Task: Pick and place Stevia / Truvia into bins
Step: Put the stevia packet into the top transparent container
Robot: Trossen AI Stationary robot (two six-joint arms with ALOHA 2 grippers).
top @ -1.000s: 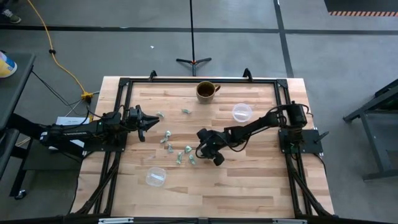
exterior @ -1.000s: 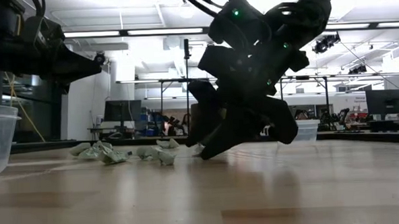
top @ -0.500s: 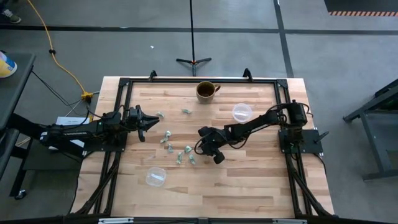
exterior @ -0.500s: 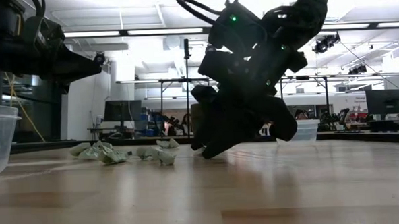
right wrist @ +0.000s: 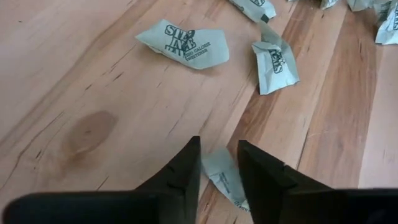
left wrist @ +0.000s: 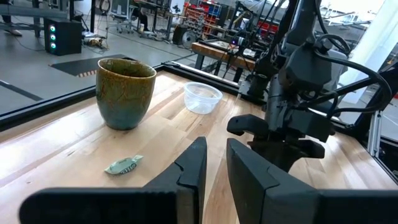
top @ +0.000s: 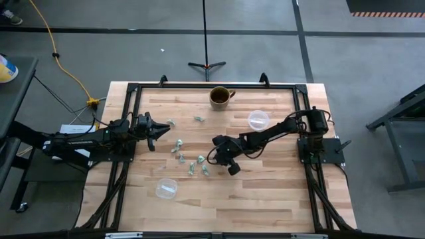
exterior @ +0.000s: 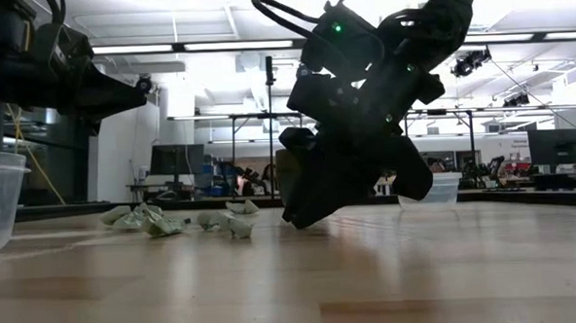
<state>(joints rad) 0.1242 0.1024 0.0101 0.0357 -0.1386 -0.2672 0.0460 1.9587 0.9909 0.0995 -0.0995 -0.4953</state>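
The right end effector (top: 228,161) sits low over the middle of the worktop (top: 265,192), just beside the scatter of Stevia packets (top: 191,161). Its wrist view shows the two fingers (right wrist: 180,171) drawn narrow around one crumpled packet (right wrist: 225,179), whose lower end is cut off, so I cannot tell how firmly it is pinched. From table height the arm's dark bulk hides that packet entirely. The left end effector (top: 157,132) hangs at the worktop's left edge, fingers nearly together with nothing between them. One clear cup (top: 166,188) stands near the front, only partly seen in the low view; the other cup (top: 258,120) is beside the brown mug (top: 220,97).
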